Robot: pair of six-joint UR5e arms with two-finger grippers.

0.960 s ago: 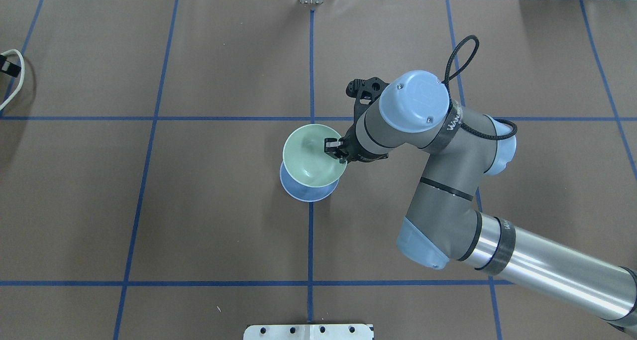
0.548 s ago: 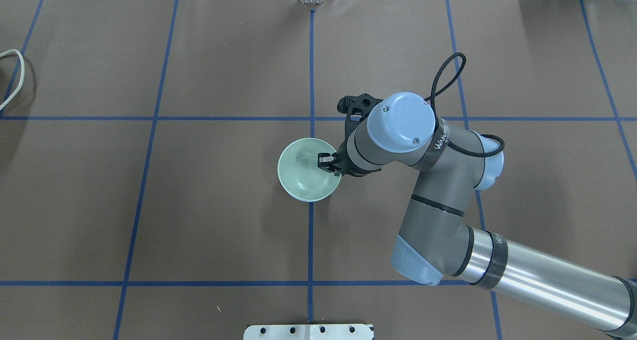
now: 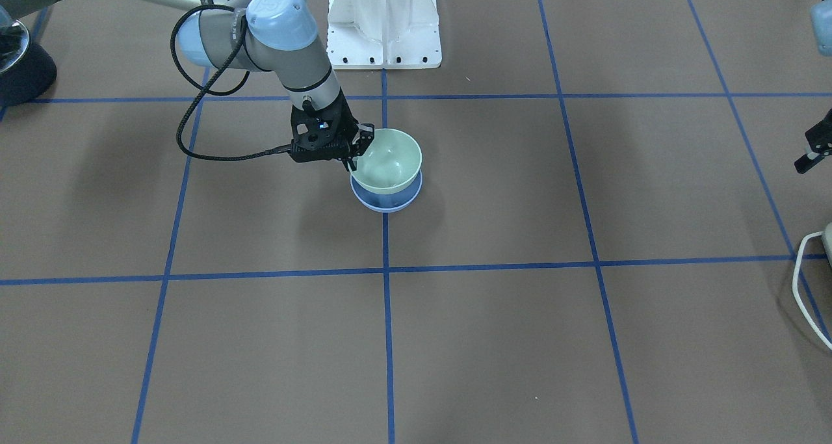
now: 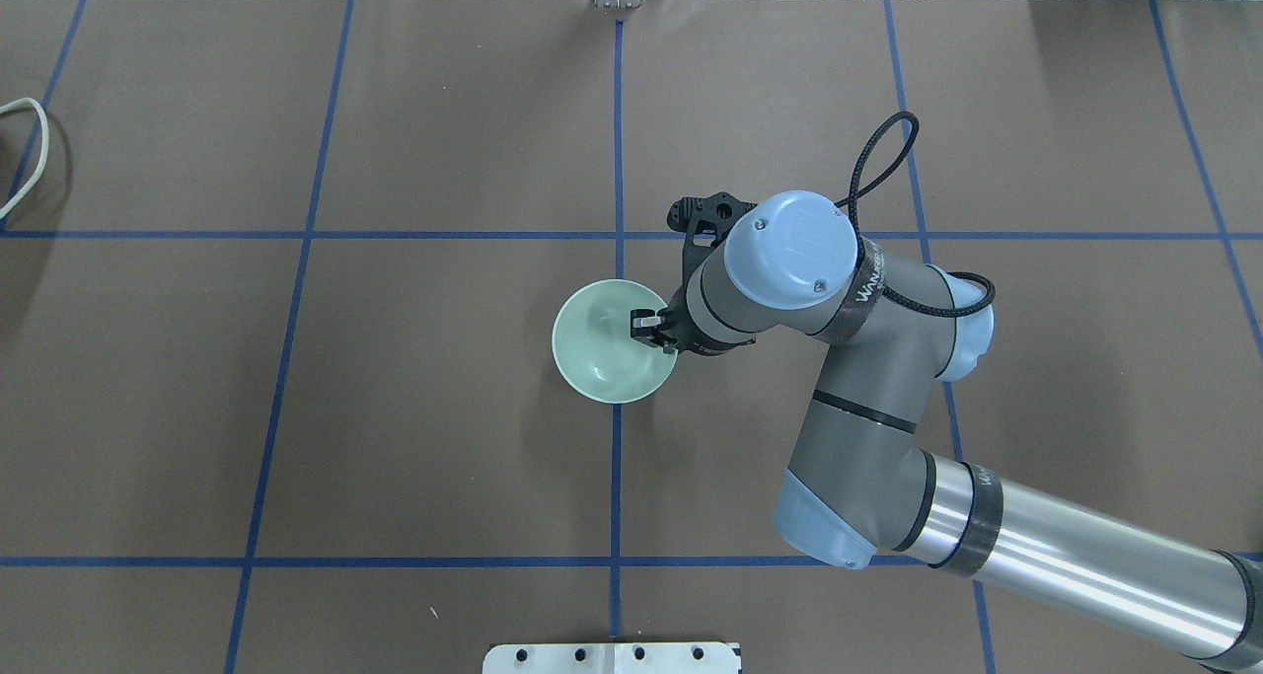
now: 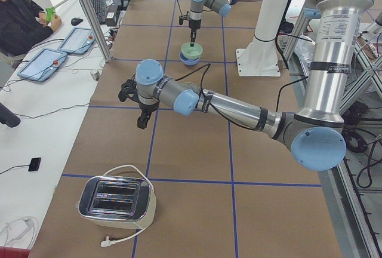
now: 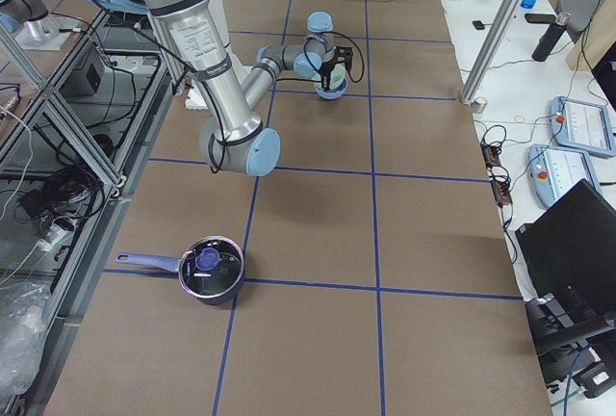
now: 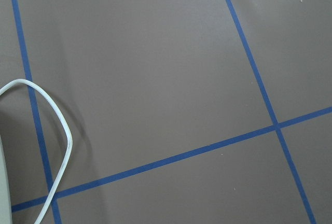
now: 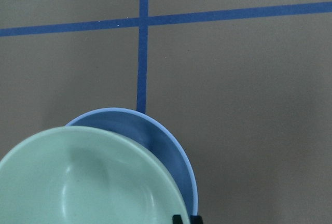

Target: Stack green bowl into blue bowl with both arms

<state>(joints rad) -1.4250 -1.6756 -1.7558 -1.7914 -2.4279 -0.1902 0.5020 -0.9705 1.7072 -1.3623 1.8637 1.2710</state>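
The green bowl hangs in my right gripper, which is shut on its rim nearest the arm. It sits directly over the blue bowl, tilted a little. I cannot tell whether the two bowls touch. In the overhead view the blue bowl is hidden under the green one. In the right wrist view the green bowl overlaps the blue bowl, whose far rim shows. My left gripper is far off at the table's end, over bare table. It is open.
A toaster with a white cable stands at the table's left end. A pot with a lid stands at the right end. The white pedestal is at the robot's side.
My right gripper has carried the green bowl toward the robot and lower. The bowl now covers the blue bowl from above. My left gripper has left the overhead view's left edge.
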